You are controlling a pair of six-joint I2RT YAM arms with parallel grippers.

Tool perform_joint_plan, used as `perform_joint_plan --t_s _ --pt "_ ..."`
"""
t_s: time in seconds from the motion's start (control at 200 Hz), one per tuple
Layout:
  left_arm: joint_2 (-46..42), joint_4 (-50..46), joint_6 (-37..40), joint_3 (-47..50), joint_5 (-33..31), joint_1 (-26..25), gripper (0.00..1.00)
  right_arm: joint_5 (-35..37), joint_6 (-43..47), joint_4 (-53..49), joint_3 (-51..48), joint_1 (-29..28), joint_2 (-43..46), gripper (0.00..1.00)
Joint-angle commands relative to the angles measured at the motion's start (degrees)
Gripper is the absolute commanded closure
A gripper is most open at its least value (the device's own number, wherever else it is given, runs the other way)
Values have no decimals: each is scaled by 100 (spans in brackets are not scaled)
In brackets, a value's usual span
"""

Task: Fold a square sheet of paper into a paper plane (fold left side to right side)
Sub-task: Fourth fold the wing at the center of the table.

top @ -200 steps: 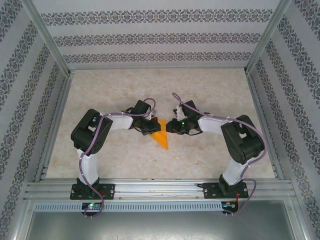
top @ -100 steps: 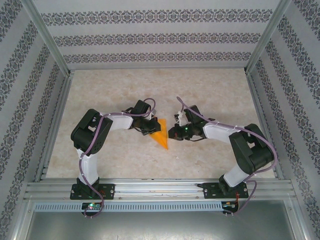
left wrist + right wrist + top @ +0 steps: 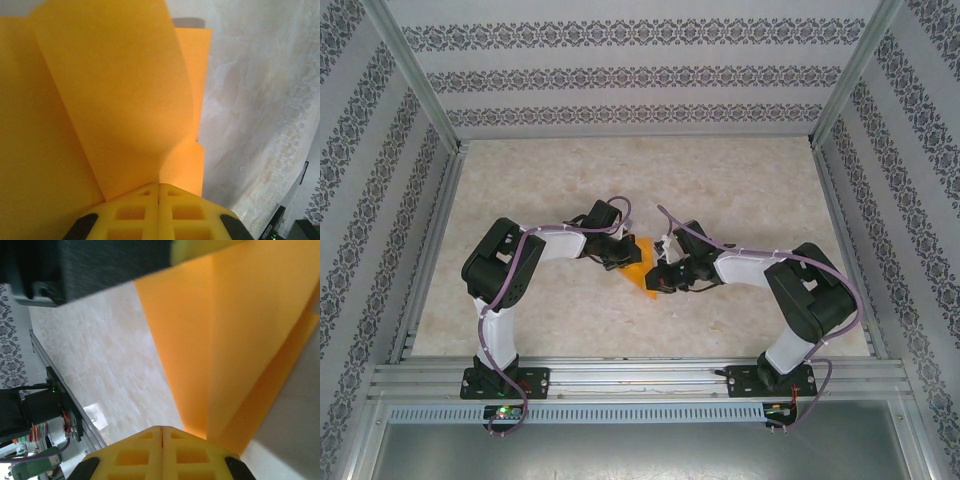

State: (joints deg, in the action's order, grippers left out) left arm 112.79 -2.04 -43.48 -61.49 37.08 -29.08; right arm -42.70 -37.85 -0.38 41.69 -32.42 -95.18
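Note:
The orange sheet of paper (image 3: 638,258) lies mid-table, folded into a pointed wedge between the two grippers. My left gripper (image 3: 623,263) is shut on its upper left part. In the left wrist view a flap of the paper (image 3: 115,100) curls up from between the closed yellow fingertips of that gripper (image 3: 159,184). My right gripper (image 3: 656,280) is shut, over the wedge's lower right end. In the right wrist view the folded paper (image 3: 240,330) narrows down just right of the closed tips of the right gripper (image 3: 161,428). Whether they touch it I cannot tell.
The table top (image 3: 740,180) is pale marble. Patterned walls and aluminium posts close it in on three sides, and a metal rail (image 3: 640,378) carrying both arm bases runs along the near edge. The left arm's dark body (image 3: 100,265) crosses the top of the right wrist view.
The right arm has swung left and toward the paper, and its jaws have closed; it now covers the wedge's right edge just above the pointed end. The left arm and paper have stayed put.

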Motion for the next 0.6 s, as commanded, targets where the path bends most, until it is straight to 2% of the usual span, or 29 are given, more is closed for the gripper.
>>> perform_joint_plan --t_s 0.0,0.595 --pt "270 -510 59 181 -399 34 100 67 -39 47 -125 -70 -119 100" --pt "278 -569 95 140 -421 43 100 262 32 -49 -328 -115 -208 100"
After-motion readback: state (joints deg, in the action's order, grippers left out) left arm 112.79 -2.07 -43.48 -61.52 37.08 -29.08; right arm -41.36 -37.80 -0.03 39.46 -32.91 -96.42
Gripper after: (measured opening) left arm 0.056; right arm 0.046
